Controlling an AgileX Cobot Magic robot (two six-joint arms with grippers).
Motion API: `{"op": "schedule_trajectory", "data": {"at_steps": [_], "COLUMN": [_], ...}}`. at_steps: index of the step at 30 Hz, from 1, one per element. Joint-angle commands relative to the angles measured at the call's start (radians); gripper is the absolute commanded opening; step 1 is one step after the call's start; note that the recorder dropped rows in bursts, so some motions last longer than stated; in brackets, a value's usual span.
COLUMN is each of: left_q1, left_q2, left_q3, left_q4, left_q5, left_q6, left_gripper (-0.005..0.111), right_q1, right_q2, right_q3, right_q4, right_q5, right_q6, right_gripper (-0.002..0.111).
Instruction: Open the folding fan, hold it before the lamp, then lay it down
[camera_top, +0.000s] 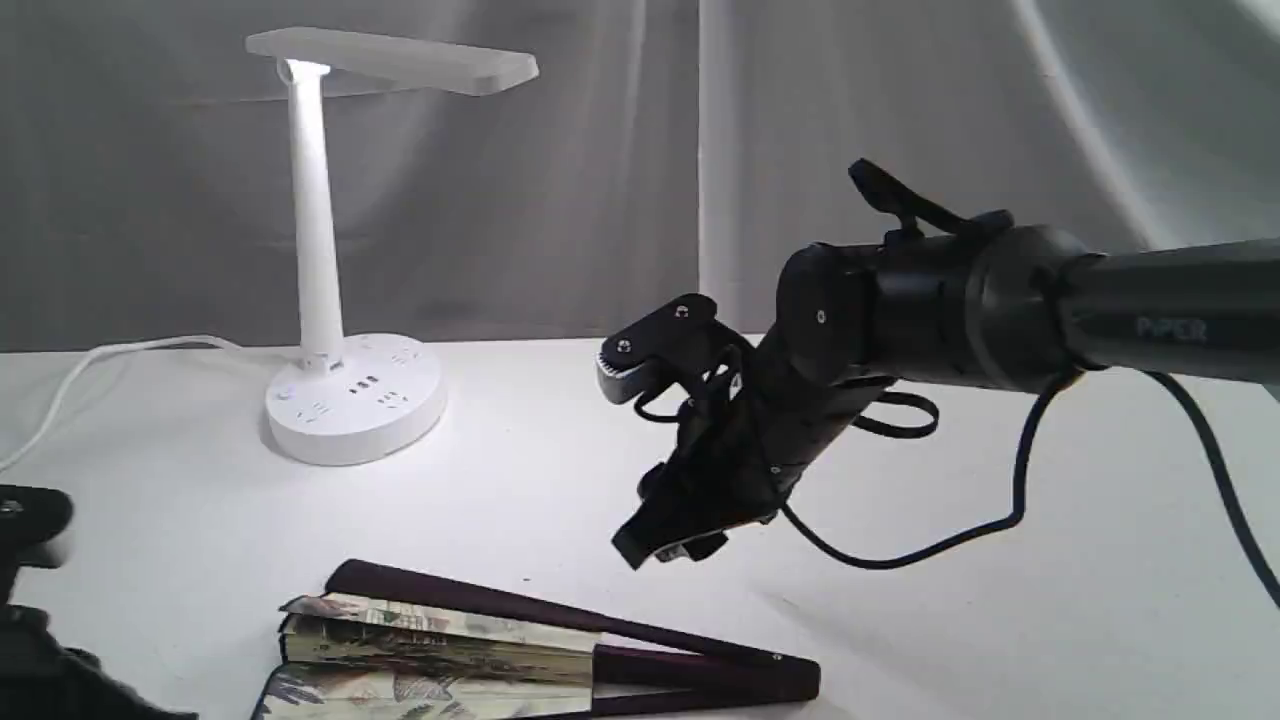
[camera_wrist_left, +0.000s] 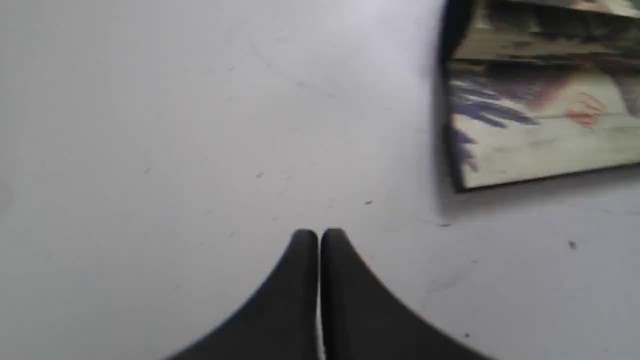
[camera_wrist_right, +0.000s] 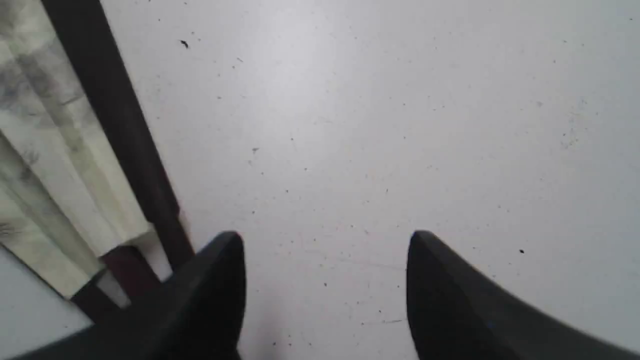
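Nearest the front edge lies the folding fan (camera_top: 440, 650), flat on the white table (camera_top: 560, 500) and partly cut off by the bottom of the exterior view. It is only part open: the two dark guard sticks splay apart from the pivot on the right, and the painted cream pleats bunch between them toward the left. Behind everything hangs a grey curtain (camera_top: 900, 120). My right arm (camera_top: 1100, 300) reaches in from the right, its black cable (camera_top: 1020, 480) looping down to the table. The lamp (camera_top: 318, 260) stands at the back left, well apart from the fan, with its flat head jutting to the right, a bright glow at the top of the stem, and its round socketed base on the table. Its white cord (camera_top: 100, 365) trails off to the left. My right gripper (camera_top: 625, 460) hangs tilted in the air behind the fan, jaws spread wide with nothing between them; through the right wrist view (camera_wrist_right: 325, 240) I see bare table between the fingers and the fan (camera_wrist_right: 65, 165) off to one side, with one guard stick running just beside a finger. My left gripper (camera_wrist_left: 318, 235) has its jaws pressed together on nothing, over bare table, with the fan's black-edged paper end (camera_wrist_left: 540, 135) near but apart.
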Motion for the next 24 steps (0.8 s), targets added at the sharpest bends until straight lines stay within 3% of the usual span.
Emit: {"op": "schedule_trajectory", "data": {"at_steps": [1,5,9,12,16,18,21,24], "left_q1": [-0.158,-0.343,-0.397,-0.397,-0.371,-0.338,-0.249,-0.170], "left_q2": [-0.045,-0.056,-0.056,-0.056,-0.056,-0.056,-0.046,0.007], "left_q3": [0.043,0.098,0.106,0.106,0.105,0.105,0.050,-0.028], "left_q4": [0.005,0.005,-0.001,-0.105,-0.237,-0.272,-0.289,-0.294], "left_q5": [-0.133,-0.352,-0.405,-0.401,-0.324,-0.261,-0.054,0.076], "left_q6": [0.144,0.286,0.279,0.276,0.280,0.280,0.273,0.151], "left_gripper": [0.000,0.000,0.000,0.000,0.000,0.000,0.000,0.000], "right_q1": [-0.002,-0.002,-0.002,-0.002,-0.031,-0.056,-0.114,-0.165], "right_q2": [-0.011,-0.011,-0.011,-0.011,-0.013,-0.015,-0.015,-0.015], "right_q3": [0.004,0.004,0.004,0.004,0.004,0.004,0.004,0.004], "right_q4": [-0.011,-0.025,-0.044,-0.044,-0.074,-0.074,-0.066,-0.047], "right_q5": [0.003,-0.003,0.000,0.019,0.023,0.023,0.031,0.052], "right_q6": [0.002,0.002,0.002,0.012,0.080,0.107,0.168,0.201], "right_gripper": [0.049,0.049,0.049,0.048,0.037,0.029,0.020,0.014]}}
